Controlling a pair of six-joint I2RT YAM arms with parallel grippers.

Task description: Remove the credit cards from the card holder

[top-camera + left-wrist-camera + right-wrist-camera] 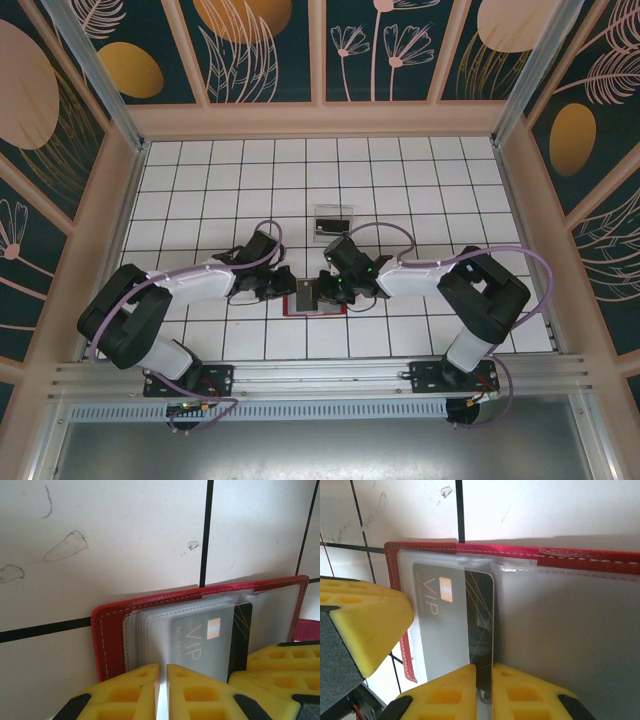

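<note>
Clamping holder (112, 630) sleeves at bottom centre, left gripper (162, 692) is steadying it | right gripper (484, 692), nearly closed, is pinching card (479, 615) edge, likely for pulling out.

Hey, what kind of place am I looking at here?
Probably a robot test booth rather than a home or shop: a white gridded tabletop, two arms bolted to an aluminium rail, and leaf-patterned panels walling it in.

card holder (590, 557) cropped, card (480, 620) end — hidden
</note>
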